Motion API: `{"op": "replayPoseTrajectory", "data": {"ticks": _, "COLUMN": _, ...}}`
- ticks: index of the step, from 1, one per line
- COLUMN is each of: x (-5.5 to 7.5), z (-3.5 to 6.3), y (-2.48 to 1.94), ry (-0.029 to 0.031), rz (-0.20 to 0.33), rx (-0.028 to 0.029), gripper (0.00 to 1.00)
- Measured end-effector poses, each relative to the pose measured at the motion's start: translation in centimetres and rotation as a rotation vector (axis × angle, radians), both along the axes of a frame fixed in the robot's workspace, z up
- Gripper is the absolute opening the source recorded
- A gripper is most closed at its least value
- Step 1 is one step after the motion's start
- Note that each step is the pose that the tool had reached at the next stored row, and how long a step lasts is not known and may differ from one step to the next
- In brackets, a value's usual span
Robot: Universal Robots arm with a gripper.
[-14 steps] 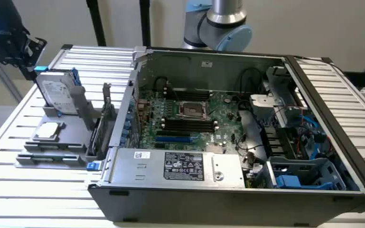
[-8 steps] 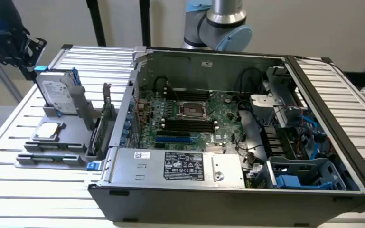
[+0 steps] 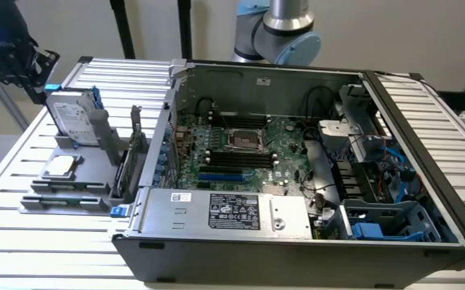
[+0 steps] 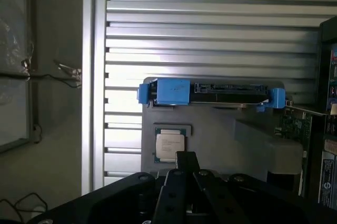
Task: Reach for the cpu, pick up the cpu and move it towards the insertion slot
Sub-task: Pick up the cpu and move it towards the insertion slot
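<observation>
On the grey plastic holder (image 4: 221, 129), the small silver-topped square cpu (image 4: 167, 145) lies just ahead of my black gripper (image 4: 186, 164); I am not holding it.

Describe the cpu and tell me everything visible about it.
The cpu is a small, flat, square chip with a silver metallic top face that carries faint print in the wrist view. It lies flat and face up in a shallow square recess of the grey holder. The holder stands on the slatted table, to the exterior view's left of the open computer case, and the chip sits near the upright hard drive. Only the holder touches it, and nothing lies on top.
</observation>
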State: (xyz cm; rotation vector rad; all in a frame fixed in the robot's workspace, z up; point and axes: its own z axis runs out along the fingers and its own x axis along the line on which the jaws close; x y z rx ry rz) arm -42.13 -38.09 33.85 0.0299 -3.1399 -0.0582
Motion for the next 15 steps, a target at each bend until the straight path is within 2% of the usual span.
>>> {"op": "replayPoseTrajectory", "data": {"ticks": 7, "x": -0.2, "z": -0.41, "y": -1.09, "ry": -0.0002, "rz": 0.0, "rx": -0.0031, "gripper": 0.11}}
{"op": "replayPoseTrajectory", "data": {"ticks": 11, "x": -0.5, "z": -0.64, "y": -1.3, "ry": -0.0002, "rz": 0.0, "rx": -0.0056, "gripper": 0.12}}
{"op": "replayPoseTrajectory", "data": {"ticks": 12, "x": -0.5, "z": -0.68, "y": -1.31, "ry": -0.0003, "rz": 0.0, "rx": -0.0059, "gripper": 0.18}}
{"op": "replayPoseTrajectory", "data": {"ticks": 13, "x": -0.6, "z": -0.72, "y": -1.31, "ry": -0.0002, "rz": 0.0, "rx": -0.0063, "gripper": 0.18}}
{"op": "replayPoseTrajectory", "data": {"ticks": 15, "x": -0.6, "z": -0.83, "y": -1.31, "ry": -0.0002, "rz": 0.0, "rx": -0.0068, "gripper": 0.3}}
